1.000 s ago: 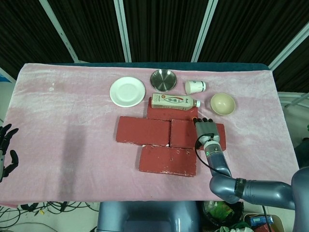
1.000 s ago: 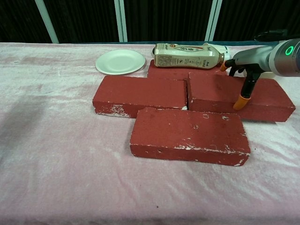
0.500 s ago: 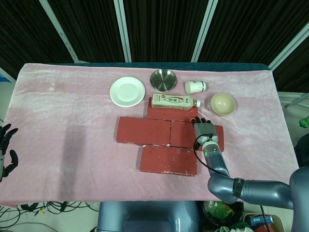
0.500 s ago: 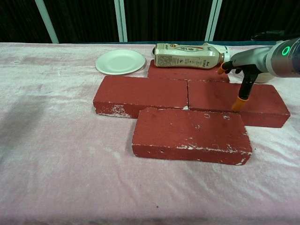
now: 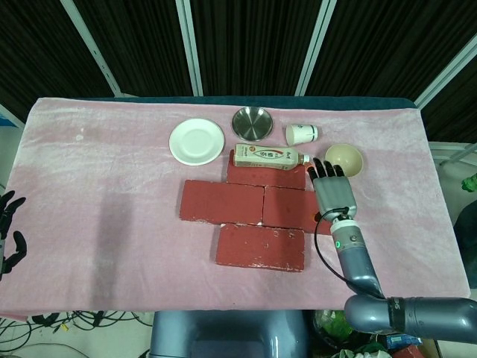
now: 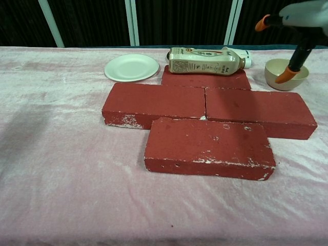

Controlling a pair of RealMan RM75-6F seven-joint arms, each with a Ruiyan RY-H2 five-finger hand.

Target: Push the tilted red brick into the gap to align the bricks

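While you watched from the head view, your right hand (image 5: 332, 191) hung with fingers spread and holding nothing over the right end of the red brick (image 5: 295, 208), which lay flush against the left brick (image 5: 220, 201) in one row. Your left hand (image 5: 9, 231) sat at the table's left edge, fingers apart and empty. From the chest view, orange fingertips (image 6: 285, 76) hovered clear above the brick, near the bowl (image 6: 285, 73).

Red brick (image 6: 259, 111) lies flush against its left neighbour (image 6: 154, 102).
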